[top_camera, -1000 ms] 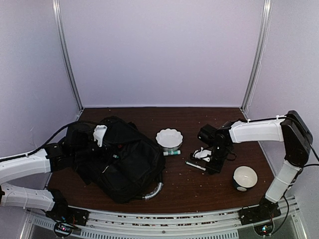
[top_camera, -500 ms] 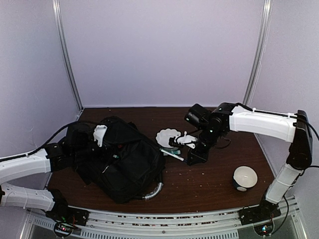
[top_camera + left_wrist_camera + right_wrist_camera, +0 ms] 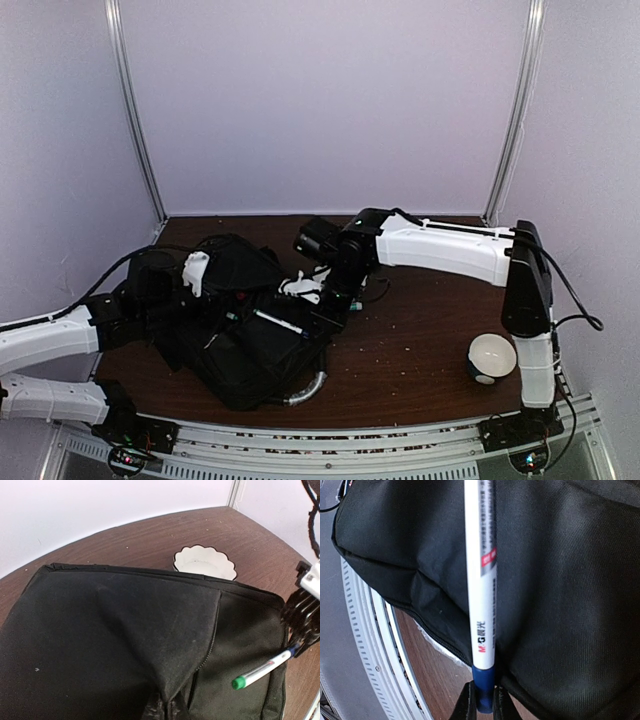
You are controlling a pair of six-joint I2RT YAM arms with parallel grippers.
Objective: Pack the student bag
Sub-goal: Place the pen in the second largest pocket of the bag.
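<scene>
The student bag (image 3: 240, 335) lies black and slumped on the left of the brown table, its silvery handle (image 3: 311, 384) at the near side. My left gripper (image 3: 199, 272) is shut on a fold of the bag's top fabric (image 3: 167, 700) and holds it up. My right gripper (image 3: 308, 296) reaches over the bag from the right, shut on the blue end of a white pen (image 3: 482, 580). The pen (image 3: 278, 321) sticks out over the bag's front panel, green cap (image 3: 239, 682) leading. In the right wrist view the fingers (image 3: 466, 705) clamp the pen's blue tip just off the bag's edge.
A white scalloped dish (image 3: 205, 564) stands on the table just beyond the bag. A white round bowl with a dark base (image 3: 491, 357) sits near the right arm's base. Pale walls close in the back and both sides.
My right arm has swung left from mid-table, carrying the pen to above the bag. The left gripper has kept its hold on the bag fabric, raised slightly.
</scene>
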